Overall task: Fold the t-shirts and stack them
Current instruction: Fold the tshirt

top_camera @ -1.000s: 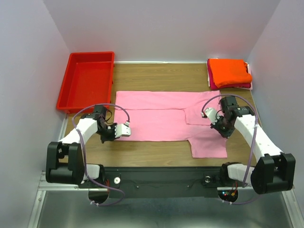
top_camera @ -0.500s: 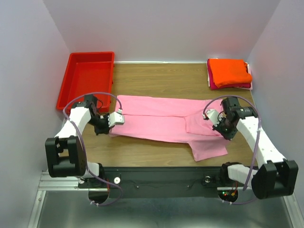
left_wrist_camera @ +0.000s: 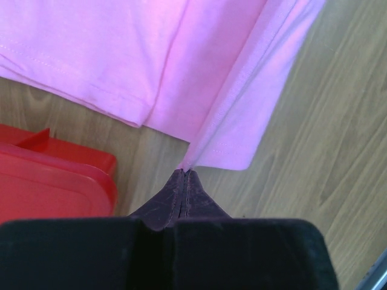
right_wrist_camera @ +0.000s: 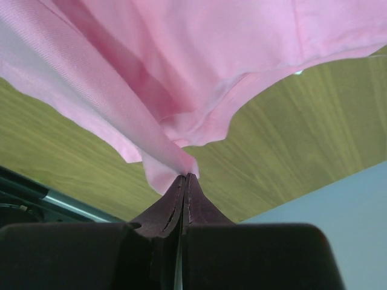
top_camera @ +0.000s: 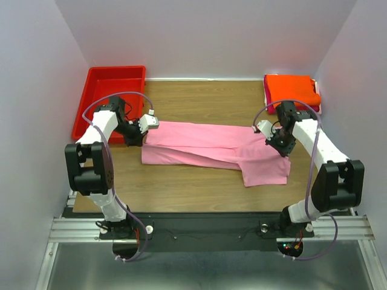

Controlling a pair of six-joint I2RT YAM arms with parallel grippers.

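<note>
1. The left gripper (top_camera: 149, 122) was closed on the left end of the light pink t-shirt (top_camera: 211, 148); in the left wrist view its two dark fingers (left_wrist_camera: 175, 199) met with a corner of the cloth pinched between them.
2. The right gripper (top_camera: 262, 128) was closed in the same way on the right end of the same shirt, a fold of pink cloth leaving its fingertips (right_wrist_camera: 178, 196).
3. The shirt lay stretched between the two grippers as a long band on the wooden table (top_camera: 199, 96), with one part spreading toward the near edge below the right gripper.
4. How much cloth sat inside each grip could not be seen, because the closed fingers covered it.
5. The layers of the shirt overlapped, so the sleeves and the collar were hard to tell apart from above.
6. The red tray (top_camera: 109, 99) stood just beyond the left gripper, and its near corner was hidden by the left arm; the left wrist view showed only one cut-off corner of it.
7. Beyond the right gripper, at the far right corner, the orange t-shirt (top_camera: 292, 89) lay folded on the darker pink-red t-shirt (top_camera: 269, 103).
8. Only a thin edge of that lower shirt showed, and the right arm covered part of the pile's near side.
</note>
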